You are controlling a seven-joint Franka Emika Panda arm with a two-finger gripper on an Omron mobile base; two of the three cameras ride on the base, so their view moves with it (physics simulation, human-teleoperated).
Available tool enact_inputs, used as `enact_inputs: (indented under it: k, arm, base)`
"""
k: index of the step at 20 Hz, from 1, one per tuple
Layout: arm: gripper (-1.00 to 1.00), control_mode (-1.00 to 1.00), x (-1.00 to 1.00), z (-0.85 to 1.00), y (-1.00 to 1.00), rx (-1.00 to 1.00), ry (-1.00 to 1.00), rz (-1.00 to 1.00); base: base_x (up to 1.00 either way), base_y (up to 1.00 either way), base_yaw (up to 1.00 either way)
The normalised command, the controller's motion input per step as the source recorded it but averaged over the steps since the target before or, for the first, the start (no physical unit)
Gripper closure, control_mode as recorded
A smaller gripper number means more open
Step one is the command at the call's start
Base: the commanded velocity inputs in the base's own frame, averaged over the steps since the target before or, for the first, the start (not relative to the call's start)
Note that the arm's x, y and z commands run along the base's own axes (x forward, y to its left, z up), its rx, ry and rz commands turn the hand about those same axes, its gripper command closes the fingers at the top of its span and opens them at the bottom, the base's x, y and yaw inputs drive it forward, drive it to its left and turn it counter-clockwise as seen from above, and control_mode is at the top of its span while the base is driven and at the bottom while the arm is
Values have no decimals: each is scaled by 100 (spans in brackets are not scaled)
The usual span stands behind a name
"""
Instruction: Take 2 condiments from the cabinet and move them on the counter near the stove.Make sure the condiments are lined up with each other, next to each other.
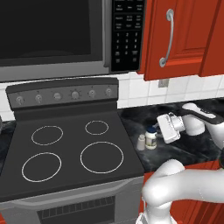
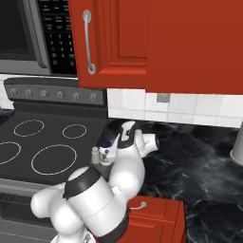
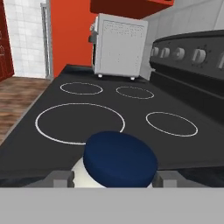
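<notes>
The white jar with the dark blue lid (image 1: pixel 151 139) (image 2: pixel 105 153) stands upright on the black marble counter (image 1: pixel 179 151) (image 2: pixel 190 161), just right of the stove (image 1: pixel 70 148) (image 2: pixel 42 142). The small grey-white shaker (image 1: pixel 141 141) (image 2: pixel 96 155) stands right beside it, on the stove side. My gripper (image 1: pixel 157 132) (image 3: pixel 114 178) reaches in level from the right. In the hand view its tips press against both sides of the jar (image 3: pixel 120 159). The red wall cabinet (image 1: pixel 183 35) (image 2: pixel 142 42) hangs above.
A microwave (image 1: pixel 52 35) sits over the stove. A pale cup-like object (image 2: pixel 237 144) stands at the counter's far right. Beyond the stove, the hand view shows a white boxy appliance (image 3: pixel 118 46). Red drawer fronts (image 2: pixel 156 213) lie under the counter.
</notes>
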Motion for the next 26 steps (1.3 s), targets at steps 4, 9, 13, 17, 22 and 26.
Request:
enact_inputs:
  k: [4, 9, 13, 17, 22, 26]
  arm:
    - [-100, -100, -5, -21, 6, 3, 0, 0]
    - [-100, -100, -4, -9, 3, 2, 0, 0]
    - [-100, -100, -15, 0, -1, 2, 0, 0]
    - [-100, -100, -11, 0, -12, 3, 0, 0]
    - [-100, -100, -13, 2, -24, 4, 0, 0]
    - [-100, -100, -9, 13, -36, 6, 0, 0]
  base:
    - [0, 0, 0]
    - [0, 0, 0]
    - [0, 0, 0]
    - [0, 0, 0]
    - [0, 0, 0]
    - [0, 0, 0]
